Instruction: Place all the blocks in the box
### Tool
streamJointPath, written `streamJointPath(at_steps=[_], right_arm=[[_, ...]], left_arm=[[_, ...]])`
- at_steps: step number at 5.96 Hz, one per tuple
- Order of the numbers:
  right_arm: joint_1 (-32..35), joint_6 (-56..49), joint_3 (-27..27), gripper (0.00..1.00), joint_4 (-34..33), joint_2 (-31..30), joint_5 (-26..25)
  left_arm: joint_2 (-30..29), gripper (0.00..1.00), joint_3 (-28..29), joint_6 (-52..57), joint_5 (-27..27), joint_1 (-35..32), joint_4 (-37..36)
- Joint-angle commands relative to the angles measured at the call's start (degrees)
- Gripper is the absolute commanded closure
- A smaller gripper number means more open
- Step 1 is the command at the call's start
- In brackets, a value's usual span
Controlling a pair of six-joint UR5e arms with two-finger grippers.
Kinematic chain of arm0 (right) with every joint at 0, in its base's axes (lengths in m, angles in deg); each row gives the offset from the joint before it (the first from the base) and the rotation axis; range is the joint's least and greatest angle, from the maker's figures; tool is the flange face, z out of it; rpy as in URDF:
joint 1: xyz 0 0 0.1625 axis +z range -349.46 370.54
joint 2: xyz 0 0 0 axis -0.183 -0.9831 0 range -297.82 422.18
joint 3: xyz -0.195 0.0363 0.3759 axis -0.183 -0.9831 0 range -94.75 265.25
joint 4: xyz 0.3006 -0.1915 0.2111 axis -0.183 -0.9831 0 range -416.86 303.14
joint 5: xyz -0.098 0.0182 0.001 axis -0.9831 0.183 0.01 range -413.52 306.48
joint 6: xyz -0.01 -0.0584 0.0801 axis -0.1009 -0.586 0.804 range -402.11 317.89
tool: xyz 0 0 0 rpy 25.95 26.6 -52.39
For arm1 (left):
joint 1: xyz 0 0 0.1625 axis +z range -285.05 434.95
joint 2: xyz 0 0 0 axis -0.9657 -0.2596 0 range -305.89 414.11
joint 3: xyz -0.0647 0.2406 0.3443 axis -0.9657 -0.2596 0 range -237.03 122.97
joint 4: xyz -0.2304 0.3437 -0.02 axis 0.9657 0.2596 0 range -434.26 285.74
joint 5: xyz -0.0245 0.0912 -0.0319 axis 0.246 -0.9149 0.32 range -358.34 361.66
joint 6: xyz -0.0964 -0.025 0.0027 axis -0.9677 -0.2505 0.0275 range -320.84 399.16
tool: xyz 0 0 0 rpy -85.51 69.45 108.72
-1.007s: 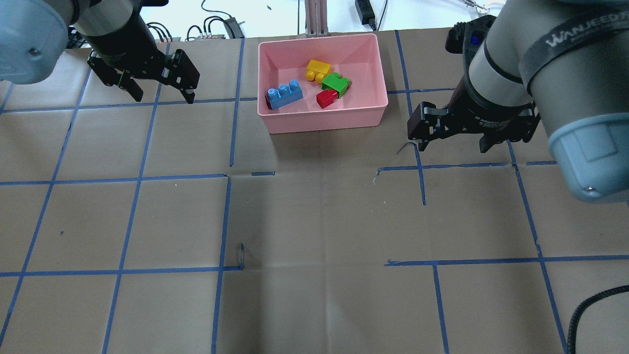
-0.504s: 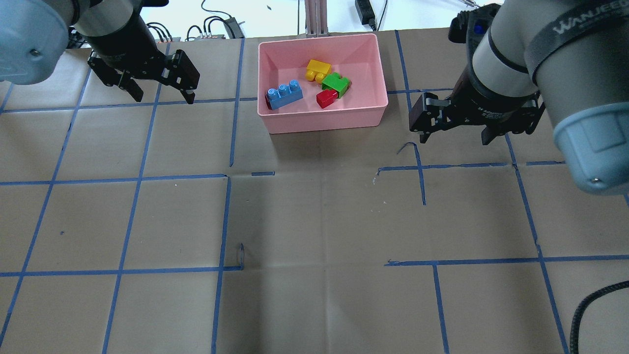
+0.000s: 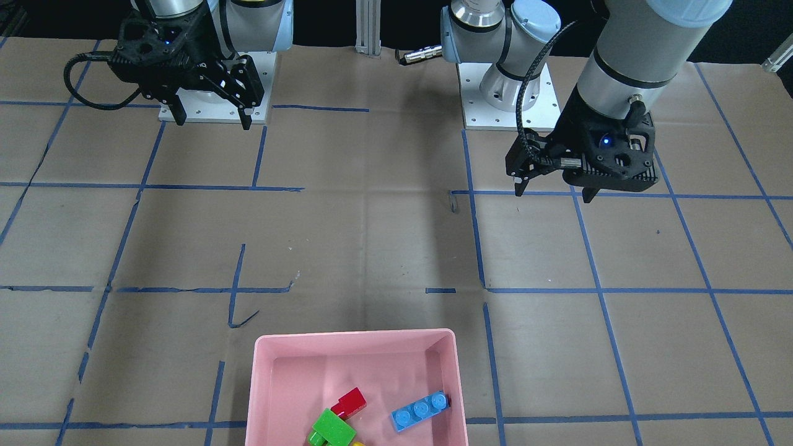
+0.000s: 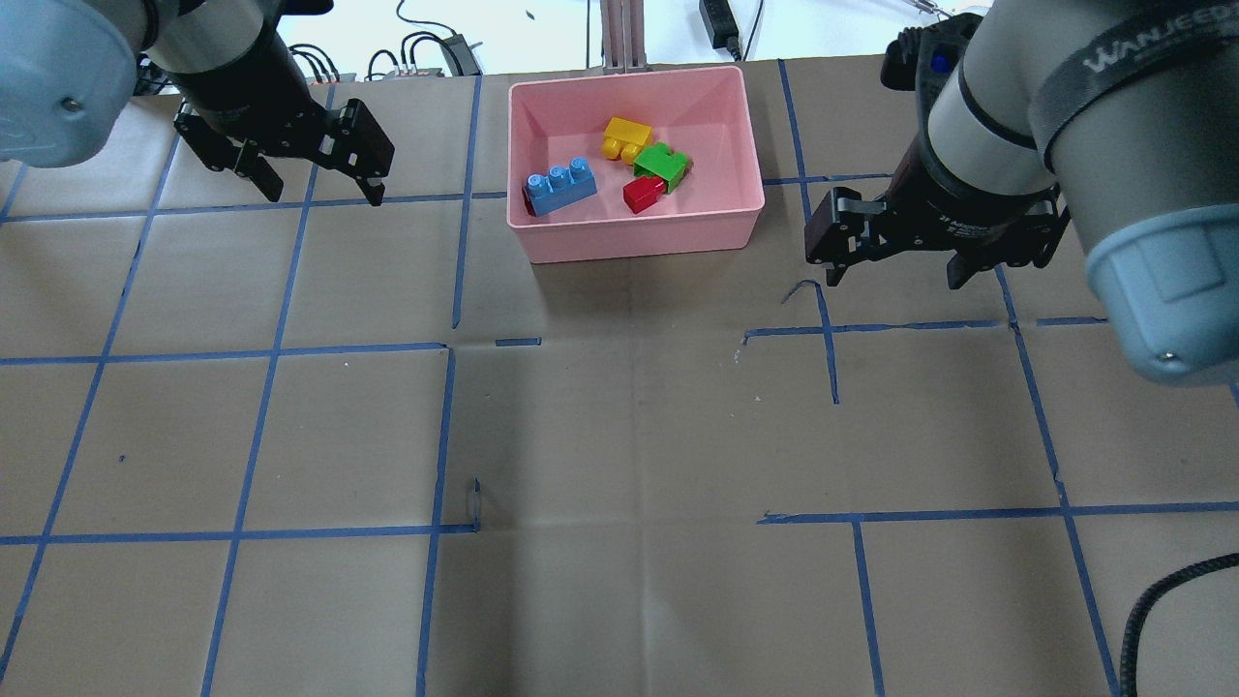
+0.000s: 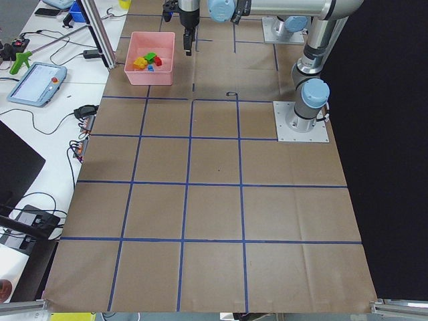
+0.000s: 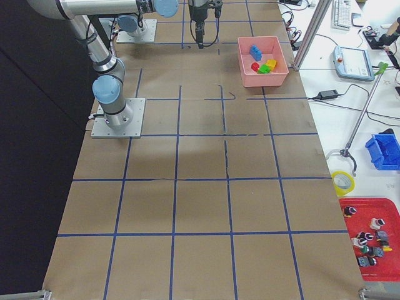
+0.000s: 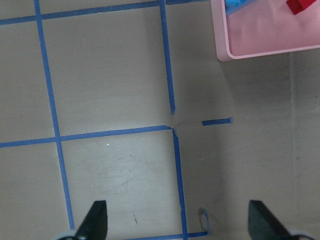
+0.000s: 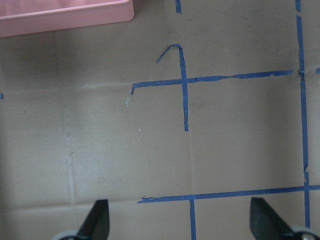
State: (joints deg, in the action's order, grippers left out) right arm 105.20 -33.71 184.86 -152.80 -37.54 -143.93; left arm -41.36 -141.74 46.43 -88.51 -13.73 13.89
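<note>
The pink box stands at the table's far middle. In it lie the blue block, the yellow block, the green block and the red block. My left gripper is open and empty, above the table to the left of the box. My right gripper is open and empty, to the right of the box. The left wrist view shows the box's corner beyond the open gripper. The right wrist view shows the box's wall beyond the open gripper.
Blue tape lines cross the brown paper on the table. An aluminium post stands just behind the box. Cables and power bricks lie beyond the far edge. The arm bases sit at the robot's side.
My right gripper has hardly moved, still open and empty. The left gripper and the blocks in the box have not moved.
</note>
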Motion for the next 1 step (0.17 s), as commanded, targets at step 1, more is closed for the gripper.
streamJointPath(at_steps=[1], right_arm=[[0.0, -0.8, 0.0, 0.0, -0.1, 0.0, 0.1]], left_arm=[[0.0, 0.0, 0.0, 0.0, 0.1, 0.0, 0.0]])
